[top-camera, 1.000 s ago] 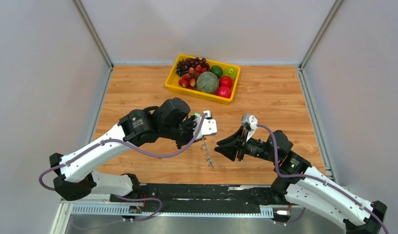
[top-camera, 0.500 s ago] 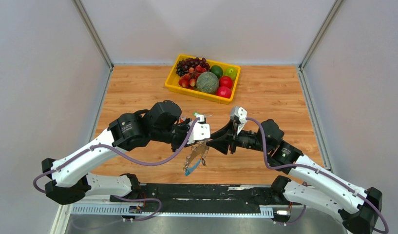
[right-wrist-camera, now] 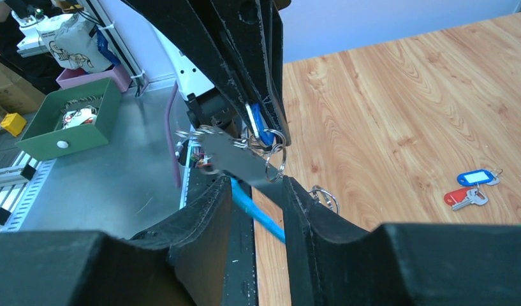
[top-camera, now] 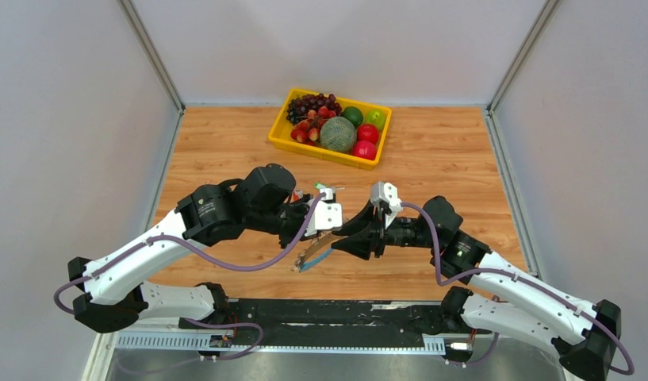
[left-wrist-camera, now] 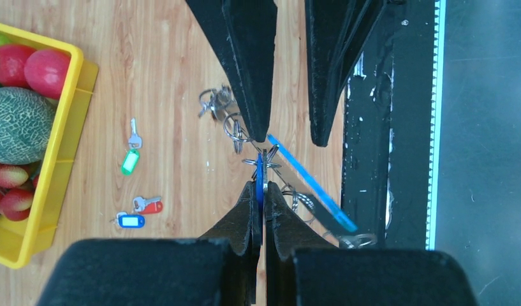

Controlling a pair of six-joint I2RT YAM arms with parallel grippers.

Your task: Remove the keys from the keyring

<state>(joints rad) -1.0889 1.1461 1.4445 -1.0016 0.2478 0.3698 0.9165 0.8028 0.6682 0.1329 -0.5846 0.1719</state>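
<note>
Left gripper (left-wrist-camera: 261,187): my fingers are clamped on a blue key (left-wrist-camera: 259,172) at frame centre. Right gripper (right-wrist-camera: 257,186): fingers apart, straddling the grey-and-blue keyring (right-wrist-camera: 235,159). Three loose keys (left-wrist-camera: 130,160) lie lower left, near the yellow tray (left-wrist-camera: 79,83).

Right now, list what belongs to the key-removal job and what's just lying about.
Job: keyring; blue key clamped in left end effector; open right end effector; already loose: green key, red key, blue-tagged key.
Lying about: yellow fruit tray; green box.
</note>
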